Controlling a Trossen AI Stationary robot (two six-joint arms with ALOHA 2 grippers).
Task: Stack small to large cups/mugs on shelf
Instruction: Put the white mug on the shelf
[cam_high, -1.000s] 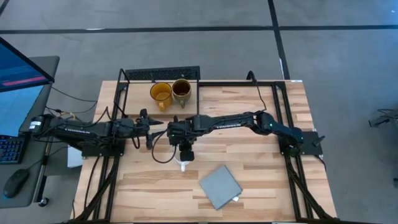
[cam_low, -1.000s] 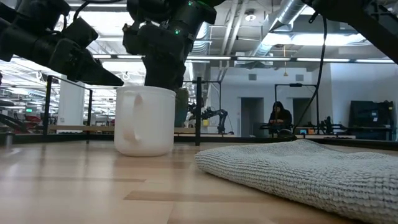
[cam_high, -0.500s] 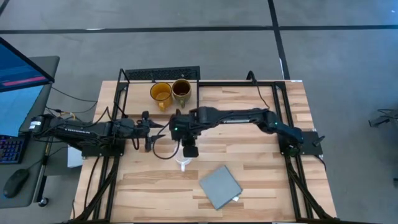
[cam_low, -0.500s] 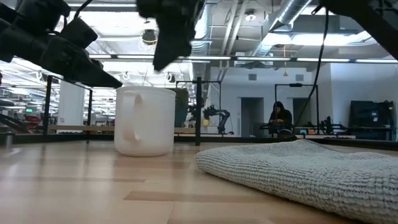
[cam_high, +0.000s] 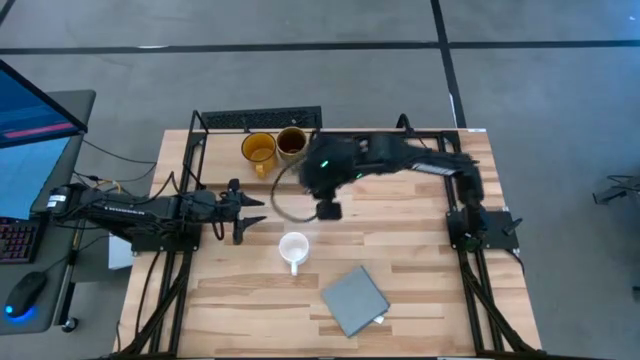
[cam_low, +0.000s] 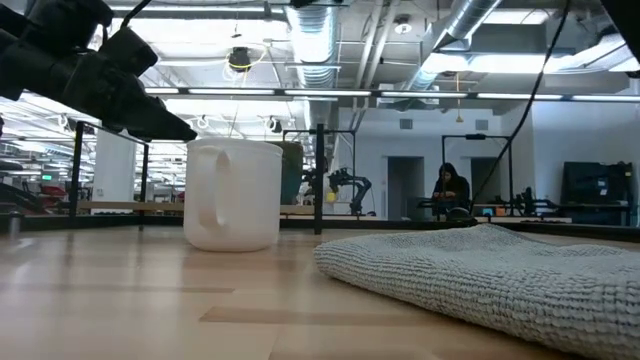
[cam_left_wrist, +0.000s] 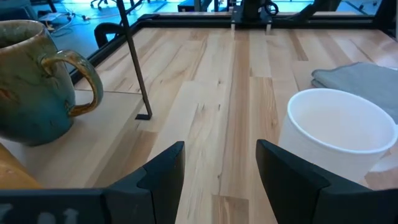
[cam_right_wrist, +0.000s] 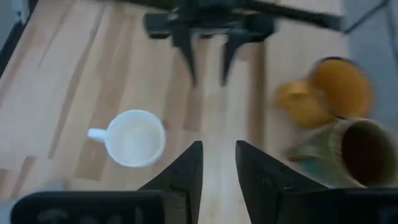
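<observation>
Right gripper (cam_high: 327, 210) lifted off the white mug (cam_high: 293, 247) and swung back toward the shelf (cam_high: 222, 158), jaws parted, empty. White mug upright on the tabletop (cam_high: 420, 260), just beyond the grey cloth (cam_high: 354, 300). Left gripper (cam_high: 250, 214) hovering left of the mug, fingers apart, holding nothing. Farther back, yellow-orange mug (cam_high: 258, 150) and olive-brown mug (cam_high: 291, 144) side by side on the shelf.

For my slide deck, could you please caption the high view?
White mug alone on the table; yellow mug and olive mug on the shelf, both arms empty-handed.
</observation>
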